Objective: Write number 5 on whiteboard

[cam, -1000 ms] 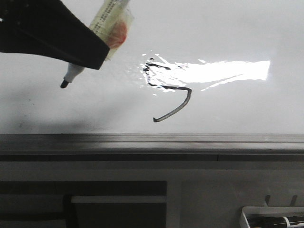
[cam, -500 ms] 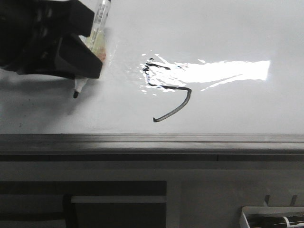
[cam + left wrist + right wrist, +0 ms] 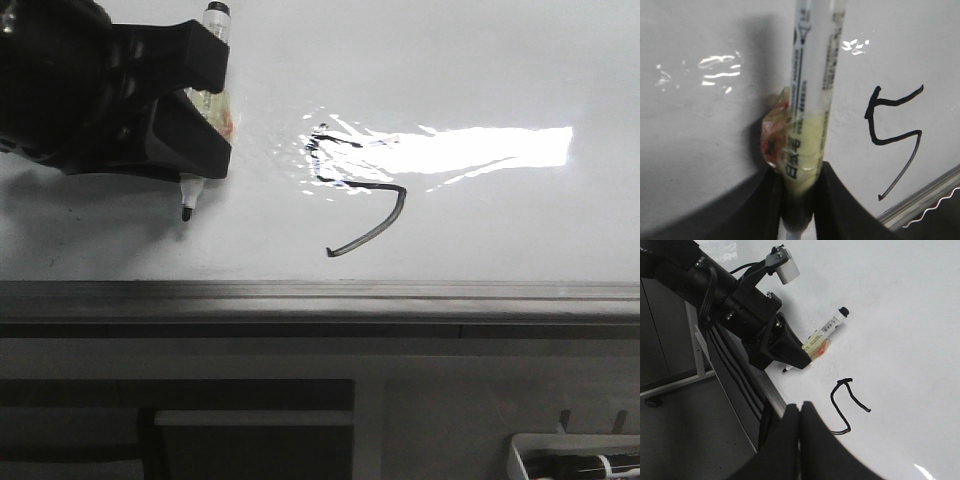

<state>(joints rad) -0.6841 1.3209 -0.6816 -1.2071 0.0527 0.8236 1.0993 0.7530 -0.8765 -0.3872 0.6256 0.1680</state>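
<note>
You've got the whiteboard [image 3: 480, 60] filling the upper part of the front view, its grey rim strip running across below it and a bright glare patch right of centre. The left arm [image 3: 60, 85] comes in from the far left edge, low over the board, wrist roughly level. In the right wrist view you see the same arm [image 3: 725, 295] reaching across the board edge from the side.

Left gripper [image 3: 195, 115]: clamped on the marker [image 3: 205, 110]. Marker sits steeply tilted, cap end up past the fingers, black tip pointing down toward the rim. Tip looks at or just above the board surface; can't tell which. In the left wrist view the fingers [image 3: 840, 205] squeeze the barrel of the marker [image 3: 807, 100] where a yellowish tape wrap goes round it.

Right gripper [image 3: 800, 440]: fingers pressed together, nothing between them, hovering over the board edge.

The number 5 [image 3: 355, 190] is on the board, right of the marker tip and well apart from it, its top stroke partly lost in the glare. It reads clean in the left wrist view [image 3: 895, 140]: top stroke, bend, hooked tail.

Small white tray [image 3: 575, 455] at the lower right corner.
</note>
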